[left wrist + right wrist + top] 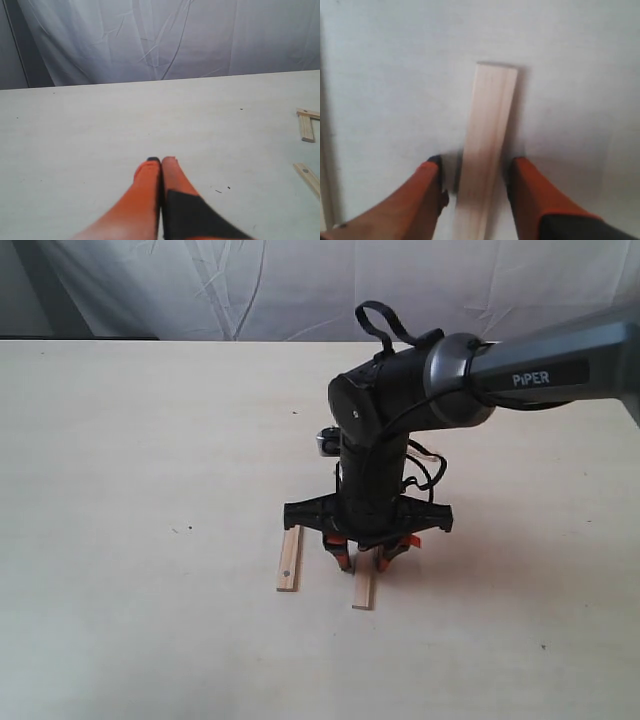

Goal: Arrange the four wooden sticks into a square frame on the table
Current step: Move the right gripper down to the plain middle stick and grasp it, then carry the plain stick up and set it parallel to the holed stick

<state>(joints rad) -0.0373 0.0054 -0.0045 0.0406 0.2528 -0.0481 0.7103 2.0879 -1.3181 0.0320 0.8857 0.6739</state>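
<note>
I saw my right pincer (477, 164) standing apart, its fingers (427, 185) straddling one wooden stick (491, 115) that lay flat on the desk (120, 490). A second stick (289, 558) lay just beside it. My left pincer (161, 161) was pressed together, empty, above the desk.

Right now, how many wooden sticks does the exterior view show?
3: the holed stick left of the right gripper, another stick between its open jaws, and part of a third behind the arm. The arm may hide others.
</note>
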